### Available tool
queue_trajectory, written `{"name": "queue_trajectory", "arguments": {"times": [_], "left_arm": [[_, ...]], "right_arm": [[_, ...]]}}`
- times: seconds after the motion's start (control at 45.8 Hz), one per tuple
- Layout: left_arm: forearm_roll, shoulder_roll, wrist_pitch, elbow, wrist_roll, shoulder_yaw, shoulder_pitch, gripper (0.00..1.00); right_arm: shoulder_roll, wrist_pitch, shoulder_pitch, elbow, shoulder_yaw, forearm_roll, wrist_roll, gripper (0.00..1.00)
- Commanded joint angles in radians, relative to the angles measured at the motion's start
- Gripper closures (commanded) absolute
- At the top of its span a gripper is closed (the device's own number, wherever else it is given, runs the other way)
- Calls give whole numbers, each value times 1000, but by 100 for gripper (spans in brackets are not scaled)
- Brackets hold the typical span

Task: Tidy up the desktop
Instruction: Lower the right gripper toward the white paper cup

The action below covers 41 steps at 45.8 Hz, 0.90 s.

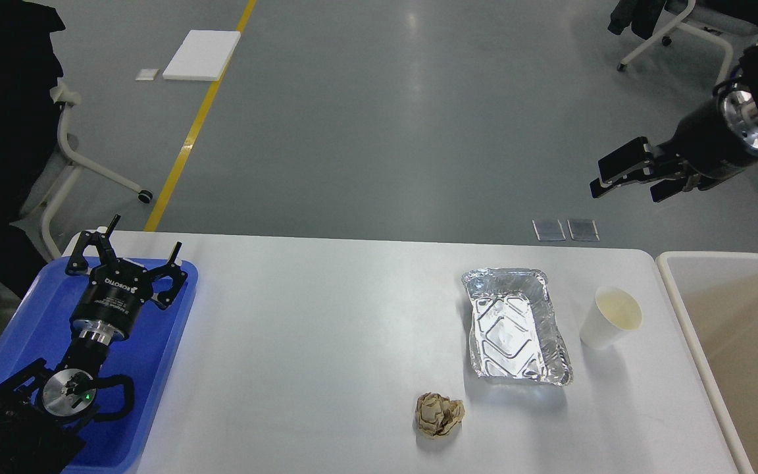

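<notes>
The desktop [326,342] is the largest thing here. It is a plain white tabletop with rounded corners, and it fills the lower half of the view, from the blue tray on the left to the bin on the right.

The beige bin [682,316] with a white rim stands just beside the right edge of the desktop, and only a part of it is in view. The blue tray [162,368] lies on the left end of the desktop and goes out of the view at the bottom left.

The left gripper [130,251] hangs over the far part of the blue tray. Its two fingers are spread wide apart and hold nothing. The right gripper [626,179] is up in the air at the upper right, over the grey floor beyond the far edge of the desktop. Its two fingers are apart with a gap between them, and nothing is in the gap.

An empty foil container [517,326] lies on the right part of the desktop, with its long side running away from the robot. A white paper cup [609,317] stands upright just to the right of it, near it but not touching, between the foil container and the bin. A crumpled ball of brown paper [439,414] lies in front of the foil container, nearer to the robot and a little to the left, apart from it.
</notes>
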<state>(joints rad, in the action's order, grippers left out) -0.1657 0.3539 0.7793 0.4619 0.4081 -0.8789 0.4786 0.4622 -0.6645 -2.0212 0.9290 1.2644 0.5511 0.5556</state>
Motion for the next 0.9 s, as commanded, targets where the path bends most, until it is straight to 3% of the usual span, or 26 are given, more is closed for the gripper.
{"name": "queue_trajectory", "arguments": {"times": [0.0, 0.219, 0.306, 0.415, 0.503, 0.874], "left_arm": [[0, -1, 0, 0, 0, 0, 0, 1], [0, -1, 0, 0, 0, 0, 0, 1], [0, -1, 0, 0, 0, 0, 2, 1], [0, -1, 0, 0, 0, 0, 0, 1], [0, -1, 0, 1, 0, 0, 0, 1], [0, -1, 0, 0, 0, 0, 2, 1]], "right_arm": [[-51, -44, -30, -1, 49, 3, -2, 0], [-53, -29, 7, -13, 36, -14, -3, 0], [-54, 22, 28, -13, 23, 7, -11, 0], [-57, 86, 36, -2, 29, 104, -71, 0], [-56, 82, 38, 2, 26, 138, -100, 0], [-47, -16, 52, 88, 20, 153, -100, 0]]}}
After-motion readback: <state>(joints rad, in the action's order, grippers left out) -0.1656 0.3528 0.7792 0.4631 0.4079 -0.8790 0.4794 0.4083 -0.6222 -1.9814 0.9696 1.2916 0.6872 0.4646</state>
